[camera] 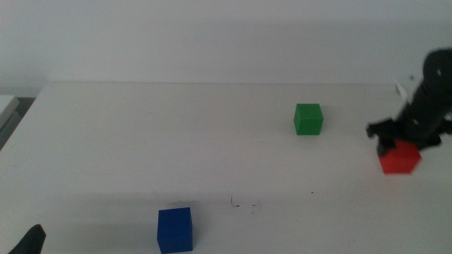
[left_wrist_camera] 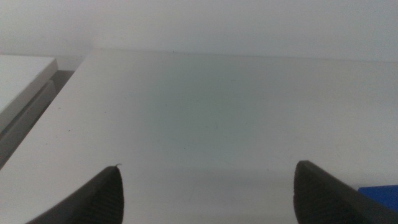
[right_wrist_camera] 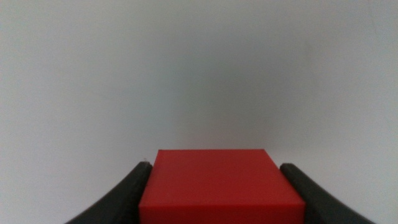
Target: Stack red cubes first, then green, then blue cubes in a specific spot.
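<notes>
Red cube (right_wrist_camera: 221, 186) seen clenched between right gripper (camera: 400, 144) jaws in wrist and middle views, near table (camera: 176, 141) right edge, left gripper (left_wrist_camera: 208, 193) spread wide, blue cube (camera: 174, 229) at front edge.

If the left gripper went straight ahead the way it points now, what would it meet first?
Nothing, as far as the left wrist view shows: between the open left gripper and the far edge lies only bare table. The blue cube sits off to one side, probably outside that line.

The left gripper (left_wrist_camera: 208, 193) hangs fingers apart over the table (left_wrist_camera: 205, 106); blue cube (left_wrist_camera: 380, 194) beside one finger.
</notes>
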